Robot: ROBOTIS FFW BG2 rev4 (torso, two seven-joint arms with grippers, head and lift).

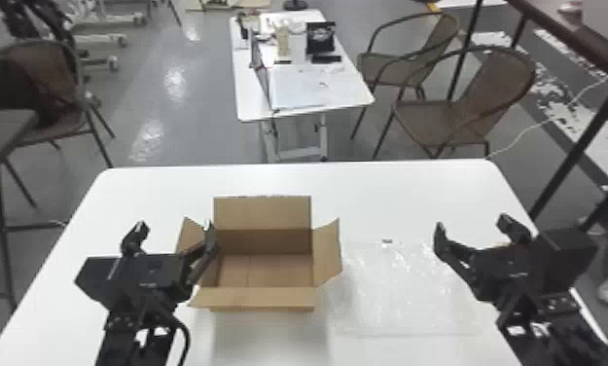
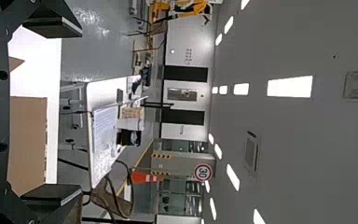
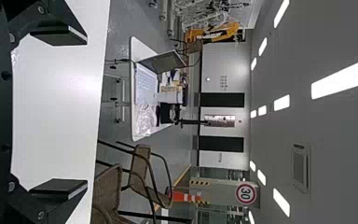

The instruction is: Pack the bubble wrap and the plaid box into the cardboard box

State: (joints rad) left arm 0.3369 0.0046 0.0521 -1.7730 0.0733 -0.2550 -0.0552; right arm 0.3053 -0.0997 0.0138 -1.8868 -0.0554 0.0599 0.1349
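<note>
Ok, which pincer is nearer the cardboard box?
Left. The left pincer hovers at the left side of the cardboard box; the right pincer is well off to its right, across the bubble wrap.

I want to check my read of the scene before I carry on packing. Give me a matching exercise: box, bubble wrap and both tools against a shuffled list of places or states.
Things:
1. Cardboard box
2. Bubble wrap
3. Left tool
4. Right tool

Places or states (head view):
A. Spread flat on the white table
B. Open, towards the table's right side
C. Top open, flaps folded outward
D. Open, near the left flap

Right pairs: 1-C, 2-A, 3-D, 4-B
</note>
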